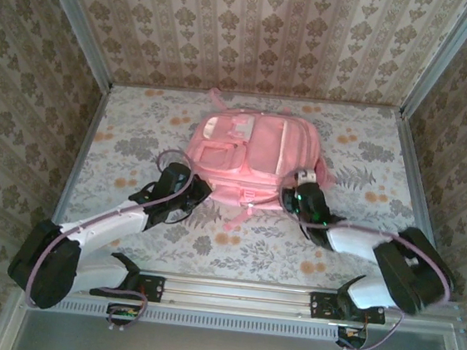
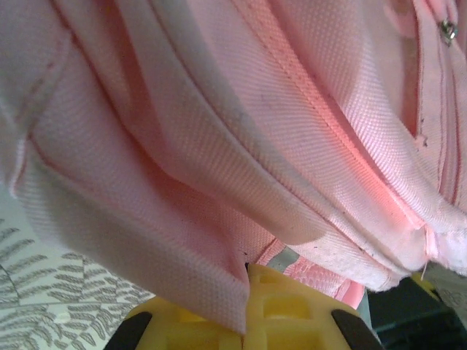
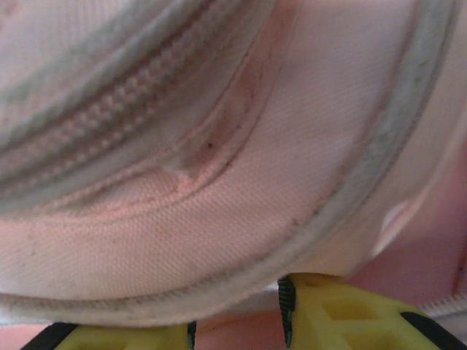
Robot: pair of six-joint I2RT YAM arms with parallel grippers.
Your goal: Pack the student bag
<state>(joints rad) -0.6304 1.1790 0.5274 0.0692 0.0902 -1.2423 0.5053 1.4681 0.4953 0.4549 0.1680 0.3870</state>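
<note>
The student bag (image 1: pixel 252 156), a big pink backpack, lies flat in the middle of the table with its front pockets facing up. My left gripper (image 1: pixel 198 190) is at the bag's near left corner. In the left wrist view the yellow fingers (image 2: pixel 292 310) are shut on a fold of the bag's pink fabric (image 2: pixel 219 168). My right gripper (image 1: pixel 302 191) is at the bag's near right corner. Its yellow fingers (image 3: pixel 343 321) stand apart, and the bag's grey-piped edge (image 3: pixel 241 219) lies just over the gap between them.
The flowered tablecloth (image 1: pixel 136 148) runs out to patterned walls on three sides, with metal corner posts (image 1: pixel 75 16). A loose pink strap (image 1: pixel 237 217) trails from the bag's near edge. The arms' base rail (image 1: pixel 238 292) lines the near side.
</note>
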